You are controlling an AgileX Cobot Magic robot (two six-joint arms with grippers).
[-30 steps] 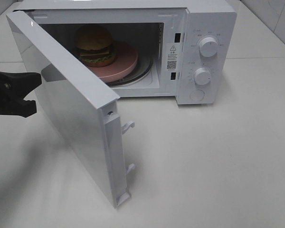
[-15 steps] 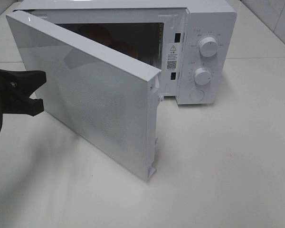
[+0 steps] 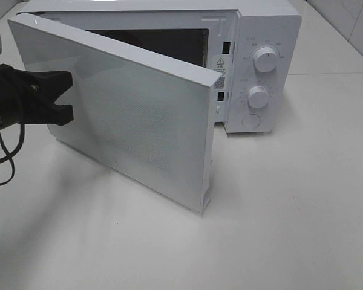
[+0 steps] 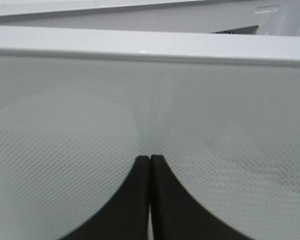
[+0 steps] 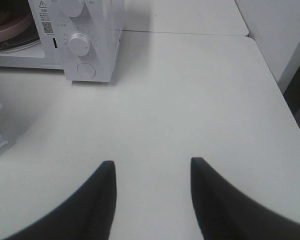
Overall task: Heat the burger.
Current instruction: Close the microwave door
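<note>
- Your left hand [image 4: 150, 158] is pressed shut with nothing between its fingers, and the tips touch the outer face of the microwave door [image 3: 139, 115].
- That door stands ajar, its free edge close to the microwave [image 3: 263, 24] front but not shut against it.
- Your right hand [image 5: 152, 167] hovers over the counter [image 5: 190, 100], fingers parted about halfway, holding nothing.
- The burger is hidden behind the door in the high view. Your right wrist view catches the pink plate [image 5: 17, 27] and the lower part of the burger inside the cavity.
</note>
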